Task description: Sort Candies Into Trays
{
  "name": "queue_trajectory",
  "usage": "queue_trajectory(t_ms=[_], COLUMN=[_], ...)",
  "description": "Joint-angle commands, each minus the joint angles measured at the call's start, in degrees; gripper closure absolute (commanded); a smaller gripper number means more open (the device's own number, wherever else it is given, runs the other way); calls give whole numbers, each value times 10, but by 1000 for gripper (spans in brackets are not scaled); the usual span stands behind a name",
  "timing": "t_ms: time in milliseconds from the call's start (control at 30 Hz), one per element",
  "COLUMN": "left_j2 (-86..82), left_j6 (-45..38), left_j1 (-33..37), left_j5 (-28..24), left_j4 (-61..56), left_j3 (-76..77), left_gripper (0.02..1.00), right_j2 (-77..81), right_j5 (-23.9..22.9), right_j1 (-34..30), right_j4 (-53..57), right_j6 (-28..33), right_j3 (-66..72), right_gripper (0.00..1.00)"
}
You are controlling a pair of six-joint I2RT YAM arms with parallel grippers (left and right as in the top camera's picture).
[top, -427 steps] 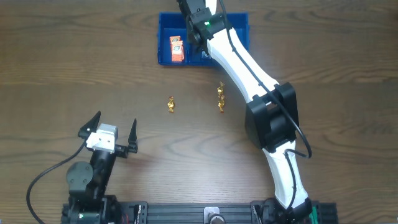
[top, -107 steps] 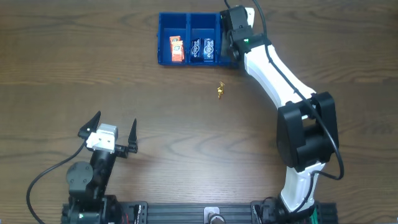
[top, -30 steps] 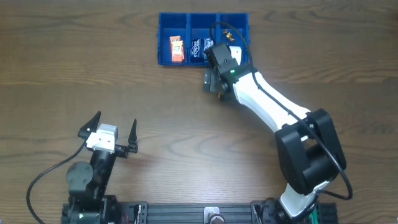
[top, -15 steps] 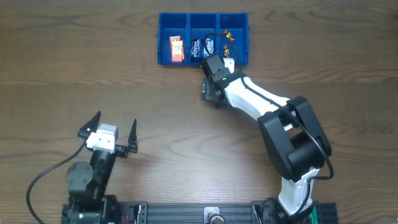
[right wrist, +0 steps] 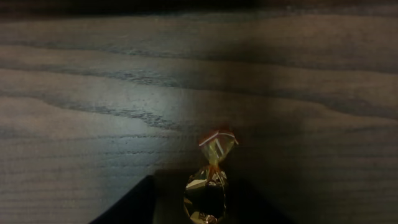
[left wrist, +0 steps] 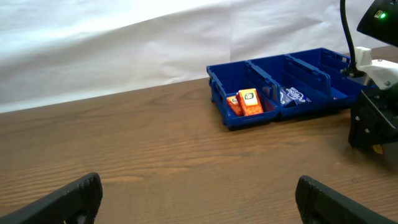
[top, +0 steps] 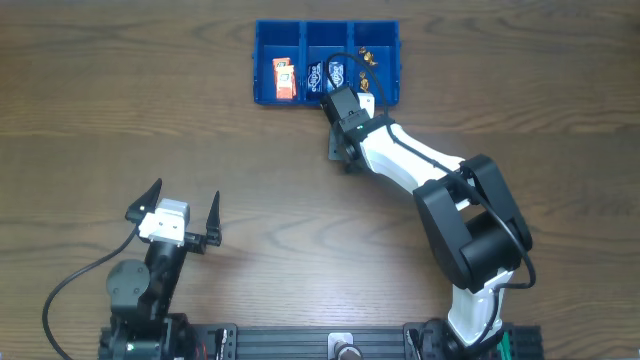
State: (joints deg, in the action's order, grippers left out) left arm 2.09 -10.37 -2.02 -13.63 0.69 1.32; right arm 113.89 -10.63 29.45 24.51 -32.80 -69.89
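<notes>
— Where is the gold candy (right wrist: 211, 181) now?
— On the table (top: 100, 100), just below the blue tray (top: 330, 23) in the top view, at my right gripper (top: 343, 152). I cannot tell if it grips. My left gripper (top: 185, 192) has its fingers spread apart.

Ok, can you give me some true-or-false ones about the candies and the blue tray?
1. The orange candy lies in the end compartment of the blue tray at the top view's left. True.
2. The left tool is holding a candy. False: it is open and empty, far from the tray.
3. A loose gold candy lies on the wooden table, right at the right tool. True.
4. The tray's middle compartment is empty. False: blue-wrapped candies lie in it.
5. Some gold candies are already in the tray's compartment at the top view's right. True.
</notes>
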Motion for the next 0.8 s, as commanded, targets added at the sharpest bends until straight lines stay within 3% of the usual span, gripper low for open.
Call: queue_trajectory(t_ms=[33, 233, 467, 600, 667, 800], left_j2=[-3, -3, -3, -3, -3, -3], left_j6=[-3, -3, -3, -3, -3, -3], left_j1=[2, 2, 2, 2, 2, 2], left_j5=[-12, -12, -12, -12, -12, -12], left_j4=[24, 24, 24, 24, 24, 24], left_j3=[-10, -10, -10, -10, -10, -10], left_gripper=[20, 20, 23, 20, 20, 20], right_j2=[7, 7, -35, -101, -129, -131], right_j5=[5, 2, -7, -61, -104, -145], right_j1=[2, 2, 2, 0, -2, -19], right_j4=[0, 0, 4, 32, 63, 130], right_j6=[-3, -3, -2, 2, 28, 90], right_j3=[4, 4, 4, -9, -47, -166], right_gripper=[680, 781, 801, 803, 803, 801])
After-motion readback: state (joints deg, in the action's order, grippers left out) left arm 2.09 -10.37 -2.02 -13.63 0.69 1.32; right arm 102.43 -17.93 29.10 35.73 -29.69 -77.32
